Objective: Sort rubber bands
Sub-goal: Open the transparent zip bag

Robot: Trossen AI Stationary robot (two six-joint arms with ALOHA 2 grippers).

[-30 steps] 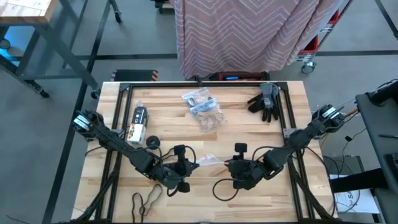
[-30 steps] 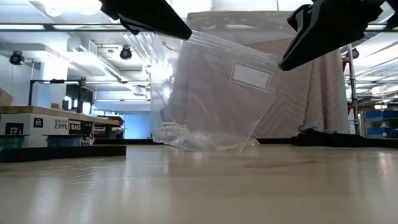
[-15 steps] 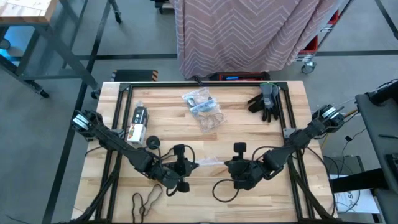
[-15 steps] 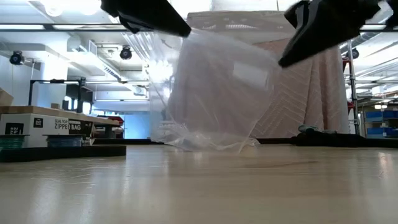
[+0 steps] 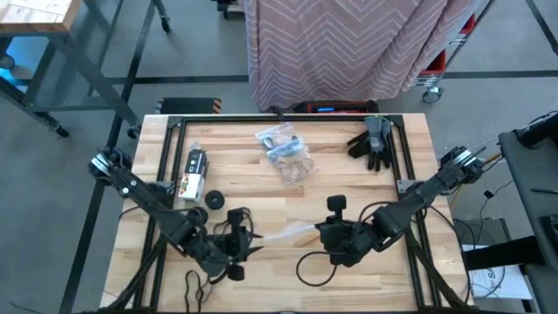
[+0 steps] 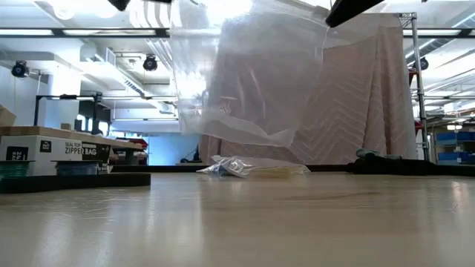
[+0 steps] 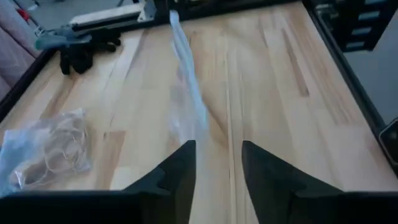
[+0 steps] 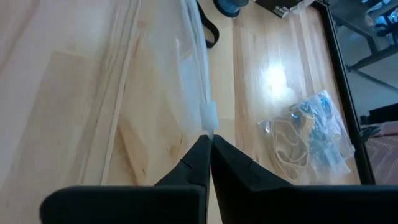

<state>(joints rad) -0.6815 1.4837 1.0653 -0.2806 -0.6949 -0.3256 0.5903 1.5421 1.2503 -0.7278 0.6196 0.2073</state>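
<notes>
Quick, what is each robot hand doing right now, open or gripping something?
Left hand: open, holding nothing; the clear plastic bag hangs just ahead of it.
Right hand: closed, pinching the bag's top edge.

In the low view both arms are cut off by the top edge, so neither hand shows fully there. The thin dark rubber band (image 5: 202,283) lying at the wooden surface's (image 5: 349,183) near edge is too small to tell its exact colour.

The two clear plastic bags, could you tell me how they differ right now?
The hanging bag is lifted off the table, pinched at its edge by the right gripper; the filled bag lies on the wood. The hanging bag looks empty; the lying one holds rubber bands. Both are clear plastic.
</notes>
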